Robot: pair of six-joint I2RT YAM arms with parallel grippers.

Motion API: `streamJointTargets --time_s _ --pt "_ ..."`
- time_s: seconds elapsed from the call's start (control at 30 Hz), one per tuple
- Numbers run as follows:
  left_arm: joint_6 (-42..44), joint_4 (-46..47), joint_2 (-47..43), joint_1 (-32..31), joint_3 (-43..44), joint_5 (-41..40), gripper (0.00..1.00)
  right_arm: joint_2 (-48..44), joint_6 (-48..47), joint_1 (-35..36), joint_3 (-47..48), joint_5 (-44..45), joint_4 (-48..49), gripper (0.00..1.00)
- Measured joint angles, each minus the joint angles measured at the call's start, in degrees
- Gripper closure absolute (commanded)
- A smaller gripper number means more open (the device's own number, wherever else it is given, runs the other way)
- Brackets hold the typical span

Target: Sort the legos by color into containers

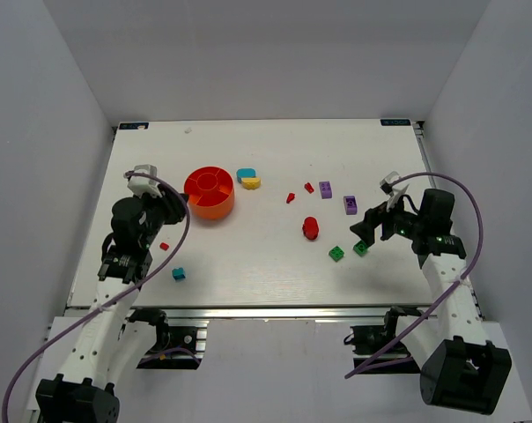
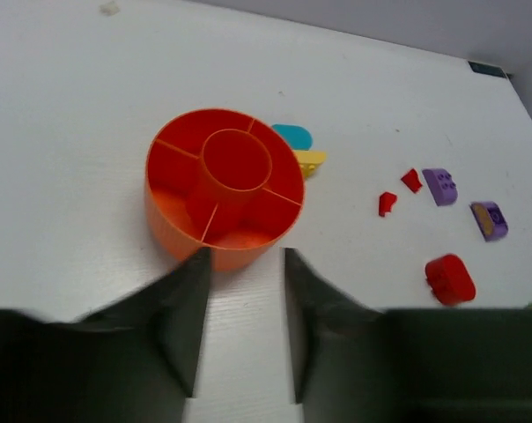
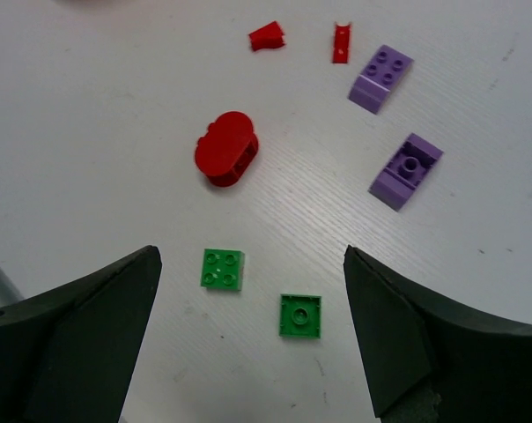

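L gripper (image 2: pixel 244 330) jaws apart, nothing in them, just short of orange dish (image 2: pixel 173 225). R gripper (image 3: pixel 251 260) spread wide, empty, just by two green bricks (image 3: pixel 222 269); red rounded piece (image 3: pixel 226 150) + two purple bricks (image 3: pixel 380 77) beyond; teal piece (image 1: pixel 246 174) & yellow piece (image 1: pixel 252 184) on table (image 1: pixel 248 256) beside dish

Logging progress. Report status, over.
Left claw open, right claw open, both empty. Round orange plastic dish empty; small coloured plastic bricks all loose on white table. No obstruction seen.
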Motion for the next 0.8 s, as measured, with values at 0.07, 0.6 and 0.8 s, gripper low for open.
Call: streamJointTargets --time_s 0.07,0.6,0.8 --pt "-1.3 -2.6 3.2 0.5 2.3 -3.0 0.32 1.1 -1.4 0.3 0.6 -2.8 -2.1 0.11" --pt "-6.5 -22.3 34.8 15.1 21.7 -19.0 0.16 0.7 3.2 1.0 3.0 -1.3 -5.8 0.31" --pt "-8.1 -27.1 44.2 21.5 28.0 -17.0 0.12 2.1 3.2 1.0 4.1 -1.4 -7.6 0.31"
